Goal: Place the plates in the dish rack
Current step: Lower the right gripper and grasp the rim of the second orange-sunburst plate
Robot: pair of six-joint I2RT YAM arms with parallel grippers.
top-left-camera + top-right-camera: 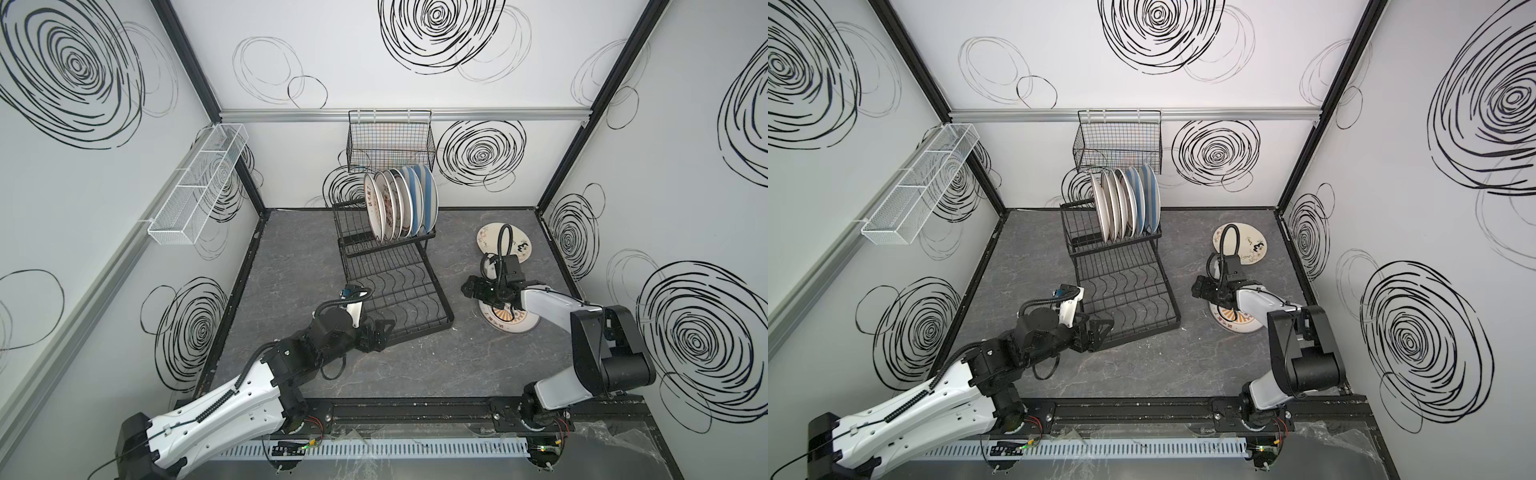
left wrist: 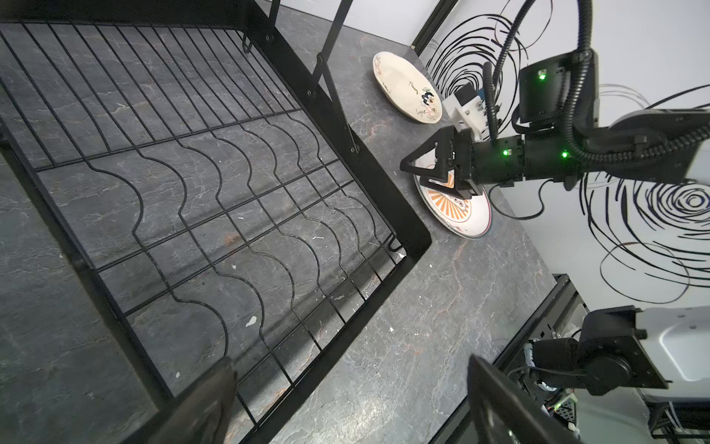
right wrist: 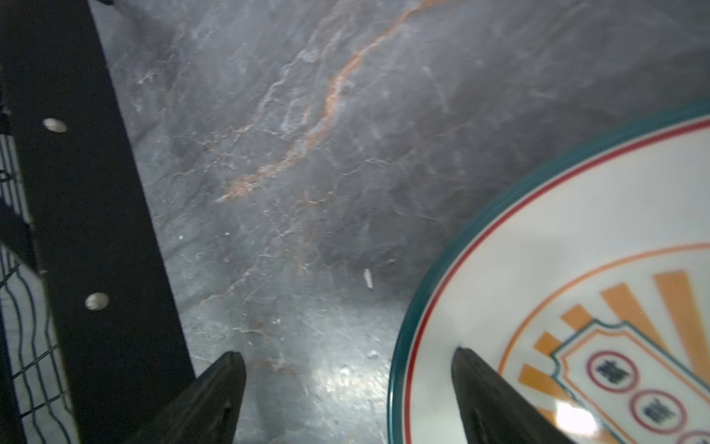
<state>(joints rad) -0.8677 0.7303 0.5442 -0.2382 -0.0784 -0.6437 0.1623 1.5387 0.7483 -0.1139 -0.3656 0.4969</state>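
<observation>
- Mostly, the loading is done: I count six plates (image 1: 399,208) standing on edge in the upper shelf of the rack (image 1: 419,331), though they overlap, so I may be off by one.
- The rack's lower tray is bare.
- Two more lie flat on the table (image 1: 291,270), both right of the rack: a sunburst plate (image 1: 515,326) near its front corner and a floral plate (image 1: 486,241) further back.
- My right gripper (image 1: 471,287) hangs low over the sunburst plate's rack-side rim. Its fingers are spread, one over the plate and one over the table, with nothing gripped.
- My left gripper (image 1: 386,332) sits at the rack's front edge, fingers wide apart and empty.
- Left to do, I judge: grip, lift and slot, twice.
</observation>
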